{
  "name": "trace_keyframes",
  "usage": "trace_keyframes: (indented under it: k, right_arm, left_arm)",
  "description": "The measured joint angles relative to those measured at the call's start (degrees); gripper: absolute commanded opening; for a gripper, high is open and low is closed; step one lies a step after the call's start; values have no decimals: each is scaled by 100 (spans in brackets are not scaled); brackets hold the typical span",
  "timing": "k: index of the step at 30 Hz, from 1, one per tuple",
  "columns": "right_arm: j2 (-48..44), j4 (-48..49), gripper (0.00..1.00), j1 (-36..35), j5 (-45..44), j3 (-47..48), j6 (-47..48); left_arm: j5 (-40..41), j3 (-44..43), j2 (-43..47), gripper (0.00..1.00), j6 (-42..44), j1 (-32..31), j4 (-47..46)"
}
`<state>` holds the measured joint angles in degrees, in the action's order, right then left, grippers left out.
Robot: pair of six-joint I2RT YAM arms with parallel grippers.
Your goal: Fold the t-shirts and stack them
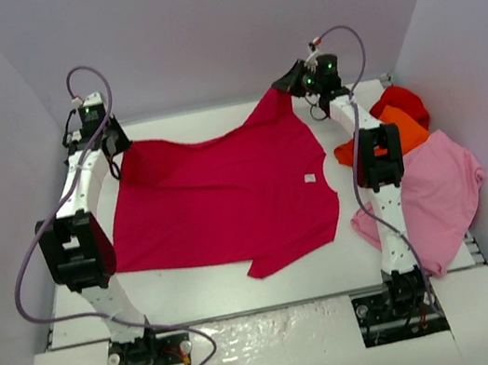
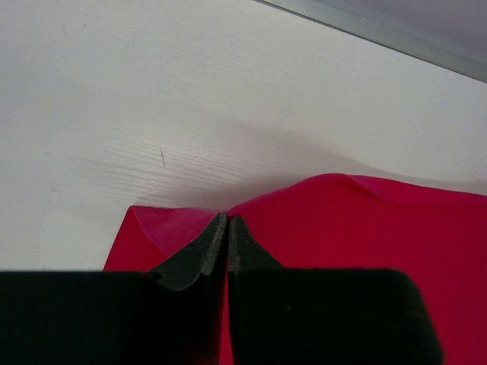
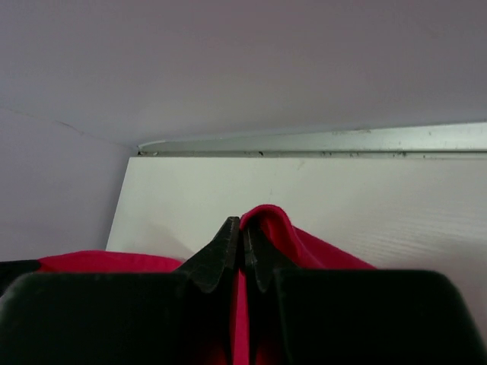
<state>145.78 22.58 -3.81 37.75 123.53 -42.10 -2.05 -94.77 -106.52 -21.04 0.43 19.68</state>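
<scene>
Raspberry-red t-shirt point(image 1: 219, 201) is lying lengthwise left-right, neck pointing right. Left fingers point(image 2: 199, 258) and right fingers point(image 3: 217, 258) are pinching its far edge.

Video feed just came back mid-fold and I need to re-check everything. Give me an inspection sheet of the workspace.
Surface: white table, metal rail at the far edge.
Job's things: raspberry-red t-shirt spread at centre; orange t-shirt, bright red t-shirt and pale pink t-shirt heaped at the right.
Clutter: nothing seen.
Grippers: left gripper and right gripper each shut on a far corner of the raspberry-red t-shirt.
Cables: left cable and right cable loop off their arms.
Surroundings: plain pale walls.
</scene>
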Motion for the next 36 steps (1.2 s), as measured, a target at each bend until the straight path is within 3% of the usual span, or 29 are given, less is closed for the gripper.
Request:
trace_keyframes:
  k: [1, 2, 3, 4, 6, 7, 9, 11, 13, 15, 16, 17, 18, 22, 26, 36]
  right_arm:
    - [117, 71, 35, -5, -4, 147, -36]
    - [286, 110, 48, -12, -7, 390, -83]
    - [482, 146, 57, -24, -20, 673, -139]
    - [696, 199, 64, -35, -38, 987, -182]
    - [1005, 301, 77, -41, -49, 1367, -254]
    - [1132, 347, 78, -42, -53, 1507, -293]
    - [1148, 435, 79, -42, -83, 1401, -367]
    - [905, 652, 72, -42, -185, 772, -316]
    - [554, 735, 52, -50, -296, 23, -232]
    - [-31, 793, 26, -79, -533, -1059, -1]
    - [-386, 672, 14, -97, -668, -1585, 159]
    - [-753, 454, 1, -130, -805, -2017, 323]
    - [-1141, 212, 0, -174, -956, -2398, 521]
    - [-2202, -528, 0, -584, -1656, -2632, 1339]
    - [-2631, -788, 0, -984, -1842, -2378, 1724]
    - [-1218, -1621, 0, -886, -1662, -1471, 1803]
  left_arm:
    - [30, 12, 0, 11, 1, 0, -41]
    - [71, 36, 0, 29, 2, 2, -85]
    - [108, 63, 0, 72, 17, 2, -129]
    - [147, 94, 0, 93, 40, 2, -163]
    - [199, 207, 3, 97, 50, 2, -264]
    - [222, 274, 7, 97, 50, 2, -320]
    - [283, 500, 62, 97, 41, 2, -456]
    - [348, 784, 232, 97, 30, 2, -502]
    - [395, 1040, 447, 93, 9, -14, -530]
    - [435, 1266, 775, 75, -38, -88, -571]
    - [461, 1399, 1015, 52, -57, -155, -551]
    - [477, 1504, 1275, 17, -61, -262, -510]
    - [498, 1593, 1564, 2, -67, -408, -450]
    - [530, 1629, 2631, 0, -120, -1222, -385]
    - [324, 1672, 3249, 0, -418, -1772, -358]
    - [-331, 2825, 2896, 0, -1432, -2157, -209]
